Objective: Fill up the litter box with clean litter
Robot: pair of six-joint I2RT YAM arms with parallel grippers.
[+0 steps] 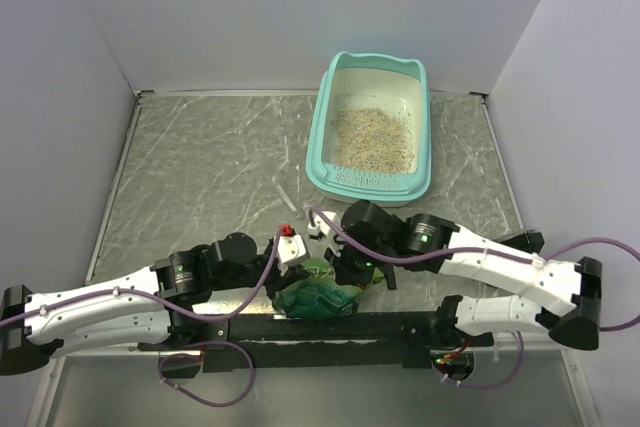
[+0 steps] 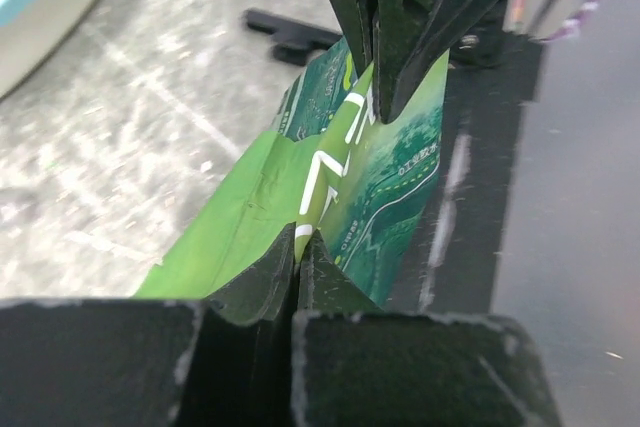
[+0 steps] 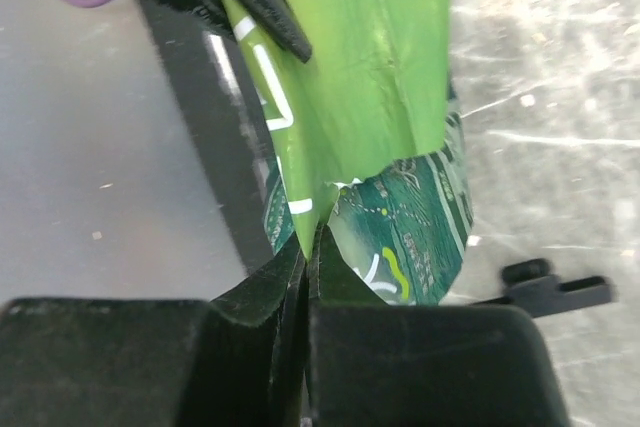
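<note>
Here, the litter box [image 1: 369, 181] sits at the far right of the bench [image 1: 200, 177], with clean litter [image 1: 373, 137] lying inside it.
Its raised end points away from the arms, and the tan granules cover most of the white floor. Well apart from it, at the near edge between the two arm bases, is a crinkled green pouch [image 1: 318, 294]. The left fingers [image 2: 290, 272] are pressed together on a fold of the pouch's edge. The right fingers [image 3: 300, 267] are clamped tight on the same pouch from the opposite side, with the green film held between the two grips.
</note>
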